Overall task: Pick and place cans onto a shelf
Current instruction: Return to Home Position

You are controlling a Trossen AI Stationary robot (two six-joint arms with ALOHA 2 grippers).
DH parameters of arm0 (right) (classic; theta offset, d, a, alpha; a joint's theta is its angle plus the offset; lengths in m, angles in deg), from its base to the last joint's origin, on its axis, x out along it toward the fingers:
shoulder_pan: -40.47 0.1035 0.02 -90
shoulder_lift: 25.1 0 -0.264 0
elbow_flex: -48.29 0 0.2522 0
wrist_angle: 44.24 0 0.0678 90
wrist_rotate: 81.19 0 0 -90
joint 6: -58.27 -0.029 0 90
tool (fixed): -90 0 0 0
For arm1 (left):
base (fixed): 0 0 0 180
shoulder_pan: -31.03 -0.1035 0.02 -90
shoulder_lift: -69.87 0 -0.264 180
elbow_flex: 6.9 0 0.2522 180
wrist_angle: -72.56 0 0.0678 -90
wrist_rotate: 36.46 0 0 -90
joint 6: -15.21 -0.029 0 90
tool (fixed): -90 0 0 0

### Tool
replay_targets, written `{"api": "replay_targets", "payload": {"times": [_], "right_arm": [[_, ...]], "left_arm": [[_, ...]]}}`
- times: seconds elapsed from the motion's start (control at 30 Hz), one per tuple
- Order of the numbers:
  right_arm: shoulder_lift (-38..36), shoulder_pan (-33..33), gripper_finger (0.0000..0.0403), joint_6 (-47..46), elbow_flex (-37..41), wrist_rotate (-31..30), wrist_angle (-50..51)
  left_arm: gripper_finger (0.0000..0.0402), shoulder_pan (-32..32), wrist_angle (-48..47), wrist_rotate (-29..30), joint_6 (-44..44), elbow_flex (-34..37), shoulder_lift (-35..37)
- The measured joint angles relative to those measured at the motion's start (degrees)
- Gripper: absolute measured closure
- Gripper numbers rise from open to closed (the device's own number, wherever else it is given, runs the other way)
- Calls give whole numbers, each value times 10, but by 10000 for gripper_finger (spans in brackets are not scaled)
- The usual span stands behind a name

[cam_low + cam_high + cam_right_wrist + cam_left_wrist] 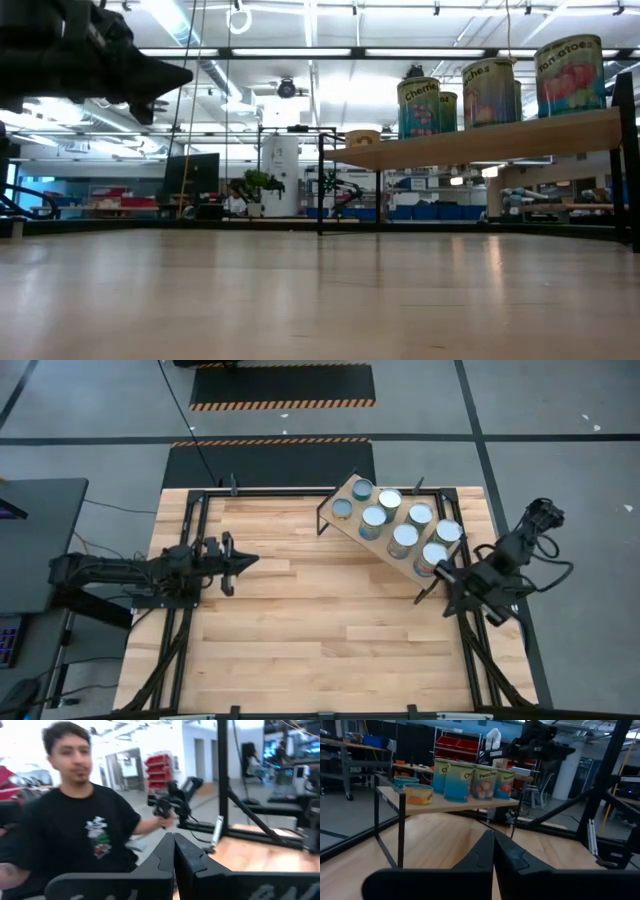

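1. At 2 o'clock on the worktop (300,625): shelf (500,137), set askew, long side running from 11 towards 5 o'clock. Light wooden board on a thin black frame, raised well clear of the worktop.
2. On the shelf: eight cans (404,536), in two rows of four along the long side, all upright with round tops up, packed close together.
3. From the left wrist: a low teal tin (406,781) and a low orange tin (418,794) at the 11 o'clock end of the board, then taller blue-labelled ones side by side, among them a peach can (484,782).
4. From worktop level: a cherry can (420,108) and a tomato can (570,75) standing at the board's near edge, more labels showing between and behind them.
5. At 9 o'clock: left hand (243,560), well apart from the shelf, pointing towards 3 o'clock and hanging above the worktop. Closed, fingers (475,860) pressed together along their length, gripping nothing.
6. At 3 o'clock: right hand (441,569), just beside the 5 o'clock end of the shelf, close to a frame leg; impossible to tell whether touching. Closed too, fingers (195,870) flat against each other, nothing between them.
7. Beyond the worktop, in the right wrist view: a person (75,835) in a black T-shirt, holding up a dark device (167,802).
8. Behind the shelf, in the left wrist view: a rack of red bins (457,745).
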Motion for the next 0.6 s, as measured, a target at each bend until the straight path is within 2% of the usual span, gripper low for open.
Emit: {"api": "replay_targets", "payload": {"times": [0.33, 0.47, 0.6], "right_arm": [[-127, 26, 400, 26, 14, 17, 13], [-150, 26, 400, 49, 71, 97, -49], [-167, 26, 401, 32, 138, 101, -92]], "left_arm": [[394, 5, -15, 11, -6, 7, 16], [388, 14, -15, 11, -2, 7, 16], [388, 17, -15, 11, 0, 7, 16]]}}
